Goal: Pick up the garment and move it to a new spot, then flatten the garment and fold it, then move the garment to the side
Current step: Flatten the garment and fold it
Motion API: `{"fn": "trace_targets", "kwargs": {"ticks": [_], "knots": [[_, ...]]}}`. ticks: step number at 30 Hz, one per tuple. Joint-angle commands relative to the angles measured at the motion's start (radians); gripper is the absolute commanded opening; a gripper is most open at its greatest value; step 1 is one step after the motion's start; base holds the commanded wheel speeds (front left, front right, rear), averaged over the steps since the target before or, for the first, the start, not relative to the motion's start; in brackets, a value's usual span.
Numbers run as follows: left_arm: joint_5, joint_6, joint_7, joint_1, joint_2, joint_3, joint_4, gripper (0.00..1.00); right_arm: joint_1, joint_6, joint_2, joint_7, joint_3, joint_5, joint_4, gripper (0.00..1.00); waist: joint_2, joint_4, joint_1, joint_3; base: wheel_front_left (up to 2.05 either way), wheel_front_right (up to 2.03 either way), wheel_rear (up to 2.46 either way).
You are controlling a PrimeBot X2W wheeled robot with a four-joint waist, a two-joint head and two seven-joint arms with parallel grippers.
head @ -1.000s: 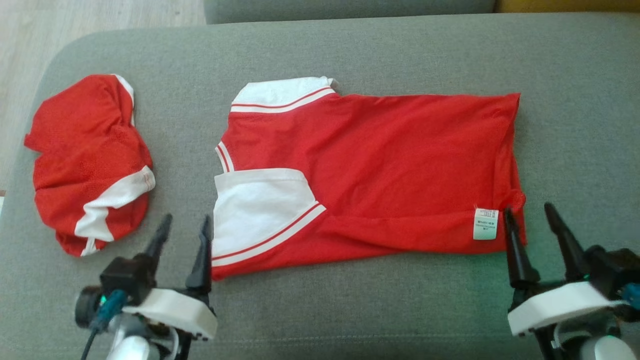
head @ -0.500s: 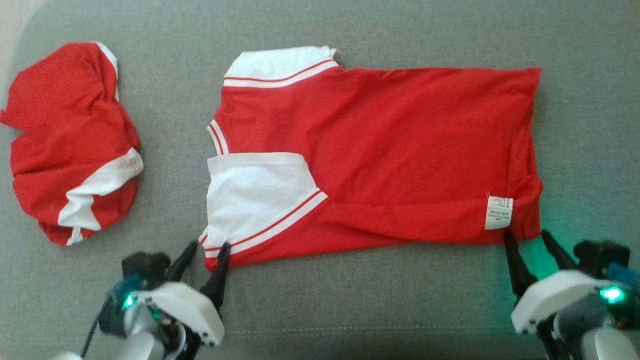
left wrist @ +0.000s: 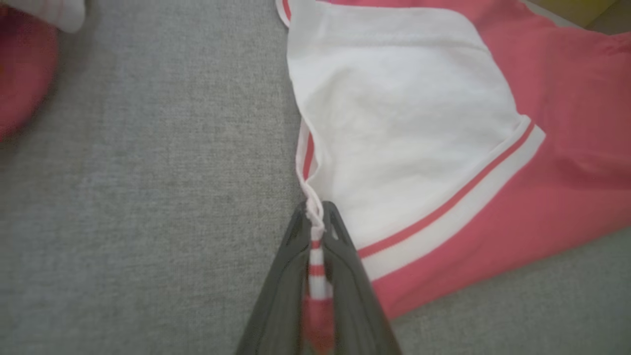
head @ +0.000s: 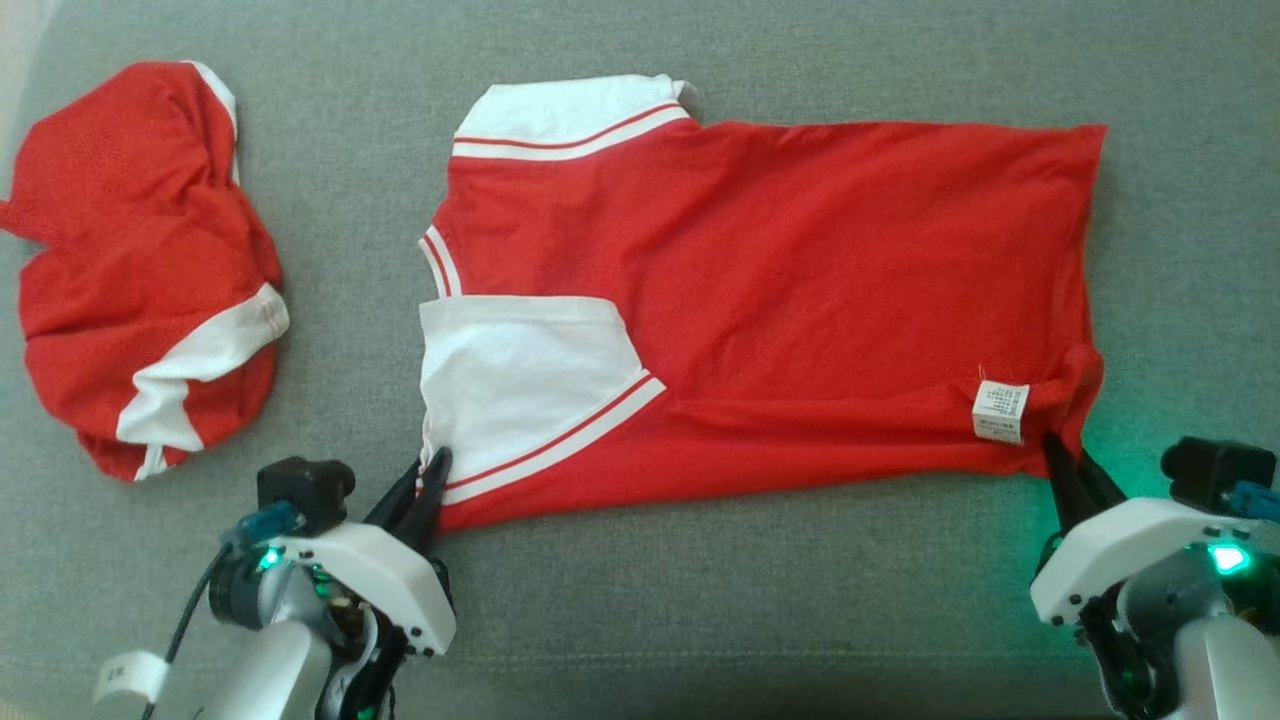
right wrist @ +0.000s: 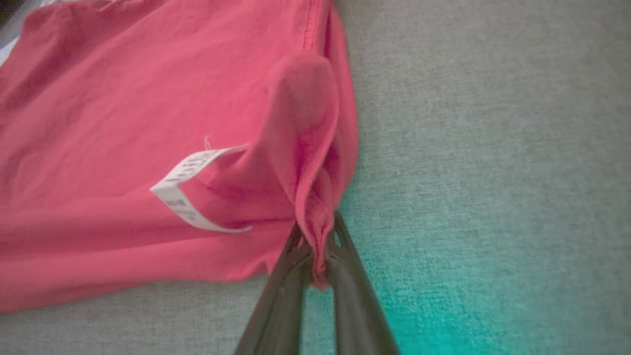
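Shirt [head: 770, 300] lies flat on the grey couch [head: 700, 600], left pincer [head: 432, 470] and right pincer [head: 1058, 450] each pinching a near corner. Crumpled red garment [head: 140, 270] sits apart, left.

**No legible text**

A white care label [head: 1000, 411] sits on the garment [head: 780, 280], just beside the fingertips of the right gripper [head: 1062, 452]. Its printed lines are too small and blurred to read in the head and right wrist views alike.

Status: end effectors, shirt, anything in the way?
Left end effector shut on shirt, near sleeve corner. Right end effector shut on its hem corner. Crumpled red garment lies left, apart.
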Motion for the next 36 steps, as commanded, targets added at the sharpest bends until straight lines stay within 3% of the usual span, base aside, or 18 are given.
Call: {"fn": "trace_targets", "kwargs": {"ticks": [1, 16, 17, 18, 19, 25, 31, 36], "knots": [[0.012, 0.006, -0.006, -0.005, 0.02, 0.027, -0.018, 0.0, 0.002, 0.007, -0.01, 0.002, 0.011, 0.005, -0.033, 0.0, 0.0, 0.001, 0.0, -0.006, 0.0, 0.0, 0.0], [-0.005, 0.094, 0.038, 0.146, 0.079, 0.06, -0.175, 0.0, 0.189, 0.007, -0.005, 0.073, -0.038, 0.055, -0.143, 0.0, 0.0, 0.001, 0.0, -0.105, 0.0, 0.0, 0.0], [-0.001, 0.096, 0.04, 0.15, 0.081, 0.057, -0.179, 0.13, 0.192, 0.007, -0.005, 0.072, -0.037, 0.059, -0.146, 0.36, 0.0, 0.0, 0.0, -0.108, 0.0, 0.0, 0.0], [0.0, 0.1, 0.04, 0.153, 0.08, 0.055, -0.18, 0.67, 0.193, 0.007, -0.004, 0.068, -0.037, 0.06, -0.149, 1.0, 0.0, -0.001, 0.0, -0.111, 0.0, 0.0, 0.0], [0.002, 0.104, 0.04, 0.155, 0.079, 0.054, -0.181, 1.0, 0.191, 0.007, -0.004, 0.06, -0.036, 0.061, -0.154, 1.0, 0.0, -0.001, 0.0, -0.113, 0.0, 0.0, 0.0], [0.018, 0.125, -0.007, 0.155, 0.069, 0.056, -0.197, 1.0, 0.181, 0.007, -0.004, -0.006, -0.02, 0.024, -0.208, 1.0, 0.0, -0.006, 0.0, -0.134, 0.0, 0.0, 0.0], [0.088, 0.194, -0.119, 0.139, 0.077, 0.087, -0.277, 1.0, 0.148, 0.007, -0.004, -0.101, 0.023, -0.04, -0.35, 1.0, 0.0, -0.015, 0.0, -0.174, 0.0, 0.0, 0.0], [0.132, 0.24, -0.136, 0.126, 0.096, 0.1, -0.376, 1.0, 0.117, 0.007, -0.005, -0.106, 0.055, -0.058, -0.44, 1.0, 0.0, -0.022, 0.0, -0.211, 0.0, 0.0, 0.0]]}}
